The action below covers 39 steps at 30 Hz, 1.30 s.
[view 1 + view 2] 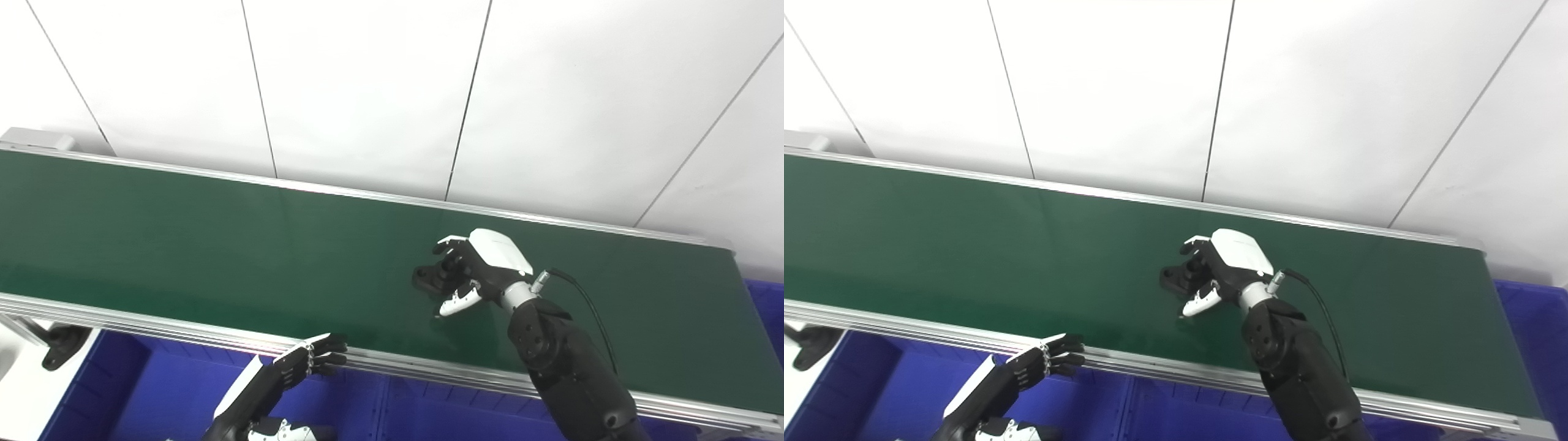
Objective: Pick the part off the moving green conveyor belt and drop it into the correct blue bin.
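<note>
Pick step: your right hand (474,269) curls around the dark part (429,277) on the green belt (184,245); next, lift clear; left hand (309,361) spread, idle.

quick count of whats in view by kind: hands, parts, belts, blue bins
hands: 2, the left hand over the belt's near rail, the right hand on the belt
black parts: 1, the part in the right hand's fingers
green conveyor belts: 1
blue bins: at least 2, near bin, another at the belt's right end
total: 6 or more
</note>
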Motion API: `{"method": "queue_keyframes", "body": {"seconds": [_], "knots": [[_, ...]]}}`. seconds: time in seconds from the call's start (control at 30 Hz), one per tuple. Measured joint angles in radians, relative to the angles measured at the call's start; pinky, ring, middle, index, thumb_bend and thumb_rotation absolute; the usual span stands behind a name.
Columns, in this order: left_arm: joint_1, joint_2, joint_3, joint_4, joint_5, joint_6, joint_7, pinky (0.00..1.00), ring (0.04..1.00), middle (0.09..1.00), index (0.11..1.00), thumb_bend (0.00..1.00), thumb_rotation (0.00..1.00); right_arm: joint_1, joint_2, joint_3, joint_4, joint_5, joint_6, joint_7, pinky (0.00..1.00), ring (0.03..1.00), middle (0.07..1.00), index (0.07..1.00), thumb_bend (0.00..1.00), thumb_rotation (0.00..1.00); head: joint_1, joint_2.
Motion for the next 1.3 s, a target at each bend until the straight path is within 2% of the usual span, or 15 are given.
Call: {"method": "queue_keyframes", "body": {"seconds": [0.07, 0.13, 0.17, 0.53, 0.7, 0.83, 0.97, 1.17, 1.3], "knots": [[0.001, 0.000, 0.000, -0.001, 0.000, -0.001, 0.000, 0.74, 0.787, 0.839, 0.847, 0.83, 0.45, 0.001, -0.008, 0.011, 0.012, -0.008, -0.008, -0.019, 0.40, 0.423, 0.544, 0.639, 0.52, 0.00, 0.000, 0.000], [0.002, -0.001, 0.000, 0.000, -0.001, -0.001, 0.000, 0.74, 0.791, 0.845, 0.852, 0.83, 0.46, 0.001, -0.025, 0.024, 0.009, -0.027, -0.022, -0.025, 0.36, 0.402, 0.521, 0.533, 0.51, 0.00, -0.003, 0.003], [0.004, -0.001, 0.000, -0.001, -0.001, -0.001, 0.000, 0.74, 0.793, 0.847, 0.852, 0.83, 0.47, 0.001, -0.043, 0.030, 0.004, -0.030, -0.034, -0.027, 0.36, 0.404, 0.522, 0.520, 0.51, 0.00, -0.003, 0.003], [0.005, 0.000, -0.001, -0.002, -0.010, -0.001, 0.000, 0.74, 0.795, 0.850, 0.853, 0.83, 0.49, 0.001, -0.114, 0.057, -0.026, -0.101, -0.088, -0.045, 0.32, 0.383, 0.458, 0.526, 0.52, 0.00, -0.014, 0.005], [0.004, 0.000, 0.000, -0.002, -0.010, -0.001, 0.000, 0.74, 0.789, 0.845, 0.850, 0.84, 0.50, 0.019, -0.114, 0.054, -0.055, -0.124, -0.100, -0.106, 0.30, 0.417, 0.434, 0.504, 0.52, 0.00, -0.012, 0.003], [0.001, 0.000, 0.000, -0.001, -0.010, -0.001, 0.000, 0.74, 0.789, 0.844, 0.849, 0.83, 0.50, 0.043, -0.095, 0.029, -0.088, -0.114, -0.130, -0.163, 0.37, 0.480, 0.475, 0.469, 0.52, 0.00, -0.012, 0.005], [-0.001, 0.000, 0.000, 0.001, -0.011, -0.001, 0.000, 0.74, 0.789, 0.845, 0.850, 0.83, 0.50, 0.067, -0.074, -0.004, -0.175, -0.105, -0.136, -0.191, 0.40, 0.513, 0.500, 0.438, 0.51, 0.00, -0.014, 0.005], [-0.003, 0.000, 0.001, 0.001, -0.018, -0.001, -0.001, 0.74, 0.793, 0.848, 0.850, 0.84, 0.51, 0.117, -0.040, -0.060, -0.350, -0.104, -0.129, -0.176, 0.36, 0.507, 0.509, 0.444, 0.50, 0.00, -0.014, 0.009], [-0.003, 0.001, 0.001, 0.001, -0.018, -0.001, -0.002, 0.74, 0.792, 0.849, 0.850, 0.85, 0.51, 0.158, -0.024, -0.100, -0.458, -0.102, -0.109, -0.131, 0.36, 0.494, 0.510, 0.444, 0.50, 0.00, -0.009, 0.018]]}}
